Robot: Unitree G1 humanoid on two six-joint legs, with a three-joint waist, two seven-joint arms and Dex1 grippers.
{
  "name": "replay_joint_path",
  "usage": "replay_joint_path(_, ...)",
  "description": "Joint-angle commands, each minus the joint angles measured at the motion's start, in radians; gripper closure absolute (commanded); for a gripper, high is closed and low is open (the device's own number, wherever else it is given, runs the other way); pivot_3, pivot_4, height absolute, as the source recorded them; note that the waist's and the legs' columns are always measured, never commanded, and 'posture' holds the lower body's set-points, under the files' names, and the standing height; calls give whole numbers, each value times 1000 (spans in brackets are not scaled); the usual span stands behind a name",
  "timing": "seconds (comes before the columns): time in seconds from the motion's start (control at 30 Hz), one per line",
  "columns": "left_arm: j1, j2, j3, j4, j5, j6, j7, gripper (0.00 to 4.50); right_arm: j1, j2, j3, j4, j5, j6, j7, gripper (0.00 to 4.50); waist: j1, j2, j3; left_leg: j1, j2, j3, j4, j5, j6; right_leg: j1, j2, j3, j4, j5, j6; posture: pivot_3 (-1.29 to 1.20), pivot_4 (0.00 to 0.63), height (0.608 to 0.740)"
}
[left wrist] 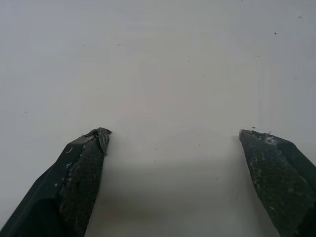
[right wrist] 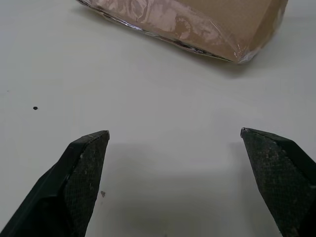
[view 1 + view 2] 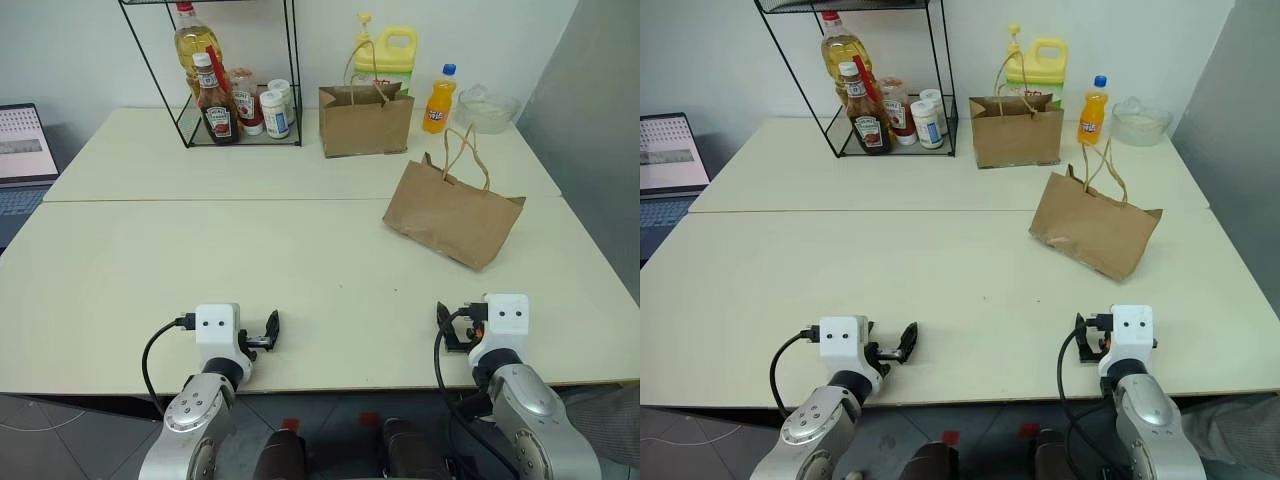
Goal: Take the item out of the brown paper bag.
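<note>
Brown kraft paper, creased and wrinkled, makes up the brown paper bag, which lies tilted on the right half of the counter, its 2 tan twine loop handles standing up loosely at its far edge. Its mouth faces away, so what is inside cannot be seen; no cola bottle is visible.

At the far left edge a laptop sits open. Next comes a black wire rack at the far side of the counter, holding a tall bottle of yellow oil, a ketchup bottle in front of it, and 3 small jars or pots beside them, 2 with white lids. To its right stands a second paper bag, upright and crisp-sided; a yellow jug rises just behind it. Further right are an orange soda bottle with a blue cap and a clear bowl near the far right corner.

At the near edge, the left gripper hovers over bare counter with its fingers spread wide and nothing between them. The right gripper is likewise spread and empty, pointing toward the wrinkled bag, which lies well apart from it with open counter between.
</note>
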Motion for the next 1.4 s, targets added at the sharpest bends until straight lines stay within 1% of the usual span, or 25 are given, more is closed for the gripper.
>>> replay_joint_path(0.03, -2, 8, 4, 21, 3, 5, -6, 15, 2, 4, -2, -42, -2, -23, -3, 0, 0, 0, 0, 0, 0, 0, 0, 0, 0, 0, 0, 0, 0, 0, 0, 0, 150, 740)
replay_joint_path(0.43, -7, 10, 2, 39, -5, -10, -24, 15, -14, 5, -8, -27, 0, -29, 0, 0, 0, 0, 0, 0, 0, 0, 0, 0, 0, 0, 0, 0, 0, 0, 0, 0, 150, 740)
replay_joint_path(0.73, -20, 29, -20, 81, 6, -49, -59, 15, -15, -25, -14, -32, 8, -60, 31, 0, 0, 1, 0, 0, 0, 0, 0, 0, 0, 0, 0, 0, 0, 0, 0, 0, 150, 740)
replay_joint_path(0.8, -25, 42, -20, 94, 9, -67, -73, 15, -12, -53, -15, -46, 24, -74, 74, 0, 1, 1, 0, 0, 0, 0, 0, 0, 0, 0, 0, 0, 0, 0, 0, 0, 150, 740)
replay_joint_path(0.93, -75, 115, -37, 99, -11, -86, -169, 15, -51, -131, -61, -69, 107, -45, 185, 0, 2, 0, 0, 0, 0, 0, 0, 0, 0, 1, 0, 0, 0, 0, 1, 0, 150, 740)
replay_joint_path(1.03, -164, 189, -46, 90, -61, -57, -277, 15, -121, -193, -138, -76, 194, 25, 241, 0, 3, -1, 1, -1, -1, 0, 1, 0, 0, 1, 0, 0, 0, 0, 1, 0, 150, 740)
replay_joint_path(1.1, -261, 240, -33, 95, -123, -6, -353, 15, -184, -235, -193, -78, 255, 77, 268, 0, 3, -3, 2, -1, -1, -1, 2, 0, 0, 0, 0, 0, 0, 2, 3, 0, 150, 740)
replay_joint_path(1.2, -452, 317, -17, 116, -221, 98, -456, 15, -288, -303, -254, -66, 319, 148, 291, 0, 3, -4, 3, -2, -1, -1, 2, 0, 0, 0, 1, -1, 1, 6, 1, 0, 150, 740)
replay_joint_path(1.3, -693, 403, -23, 172, -324, 176, -601, 15, -440, -393, -297, 7, 350, 202, 307, 0, 1, -5, 4, -2, -1, -1, 2, 0, 0, 1, 1, 0, 0, 7, 2, 0, 150, 740)
replay_joint_path(1.4, -811, 444, -33, 215, -379, 211, -682, 15, -529, -443, -301, 70, 359, 228, 311, 0, -2, -5, 4, -2, -1, -1, 2, 0, 0, 0, 1, 0, 0, 7, 2, 0, 150, 740)
